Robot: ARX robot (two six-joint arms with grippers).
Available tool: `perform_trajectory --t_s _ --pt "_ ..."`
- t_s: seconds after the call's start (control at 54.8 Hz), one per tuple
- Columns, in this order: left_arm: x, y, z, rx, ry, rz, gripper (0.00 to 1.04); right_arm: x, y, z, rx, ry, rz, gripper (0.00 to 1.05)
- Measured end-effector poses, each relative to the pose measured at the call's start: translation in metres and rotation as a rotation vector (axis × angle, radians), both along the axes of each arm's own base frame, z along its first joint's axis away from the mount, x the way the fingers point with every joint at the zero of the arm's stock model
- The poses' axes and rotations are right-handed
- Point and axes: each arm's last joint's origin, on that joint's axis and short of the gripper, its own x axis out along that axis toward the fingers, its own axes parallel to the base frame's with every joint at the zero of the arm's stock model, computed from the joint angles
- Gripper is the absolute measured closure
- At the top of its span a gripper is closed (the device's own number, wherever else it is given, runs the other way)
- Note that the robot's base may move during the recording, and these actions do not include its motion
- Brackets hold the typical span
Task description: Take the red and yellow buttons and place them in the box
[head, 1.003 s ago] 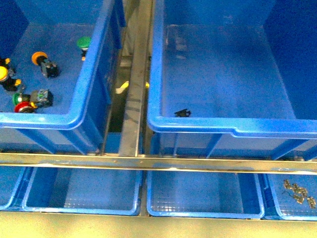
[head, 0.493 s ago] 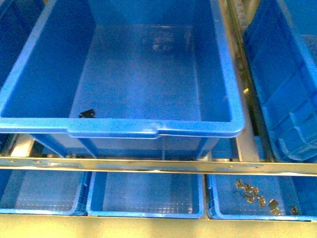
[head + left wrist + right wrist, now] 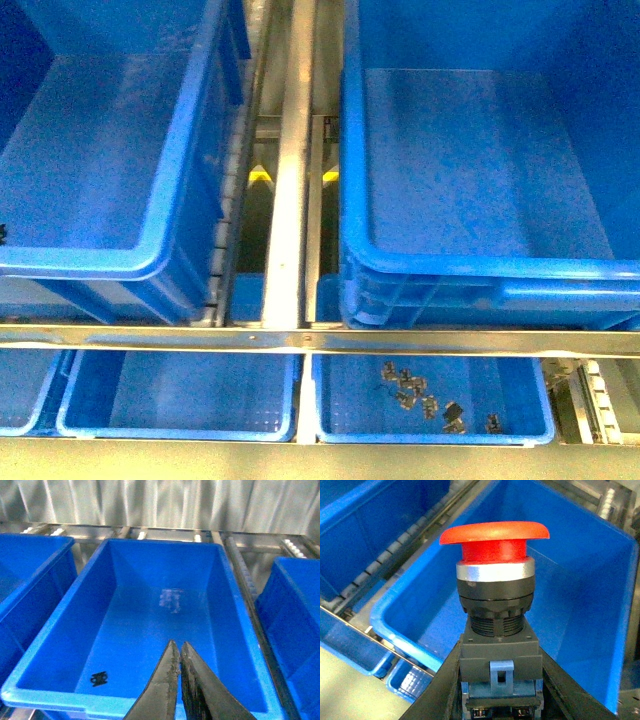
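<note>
My right gripper (image 3: 499, 680) is shut on the red button (image 3: 495, 540), clamping its black-and-grey body with the red mushroom cap pointing away from the wrist. Beneath the button lies the box (image 3: 402, 630), a large deep blue bin with a bare floor; in the front view it is the right-hand box (image 3: 480, 268). My left gripper (image 3: 177, 647) is shut with nothing in it and hangs over the neighbouring large blue bin (image 3: 60, 630). Neither arm shows in the front view. No yellow button is in view.
A small black piece (image 3: 99, 678) lies on the neighbouring bin's floor. A metal rail (image 3: 290, 200) separates the two big bins, the left bin (image 3: 170, 200) among them. Shallow blue trays sit below; one tray (image 3: 535, 400) holds several small metal parts (image 3: 425, 400).
The front view has swung to the right: the bin with the black piece slid to the left, and another large bin now fills the right side.
</note>
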Motion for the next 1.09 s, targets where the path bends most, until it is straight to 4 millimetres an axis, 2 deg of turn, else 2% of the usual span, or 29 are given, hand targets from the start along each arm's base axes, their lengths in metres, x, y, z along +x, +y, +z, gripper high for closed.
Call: perform_trajectory --t_s 0.401,0.511,0.675,0.876,1.095 --pt "-0.009 0.0 -0.001 0.0 0.003 0.002 1.02 -0.004 0.003 -0.001 -0.001 0.004 0.003 0.78" --pt "-0.019 0.0 -0.005 0.001 0.02 0.002 1.02 -0.005 0.003 -0.001 0.0 0.003 0.003 0.78" --pt "-0.019 0.0 -0.005 0.001 0.019 0.002 1.01 -0.006 0.005 -0.001 0.004 0.002 0.006 0.78" --pt "-0.019 0.0 -0.005 0.001 0.019 0.002 0.64 -0.007 0.006 -0.002 0.007 0.008 0.003 0.78" --pt "-0.019 0.0 -0.005 0.001 0.018 0.002 0.29 -0.008 0.009 -0.004 0.008 0.022 0.005 0.78"
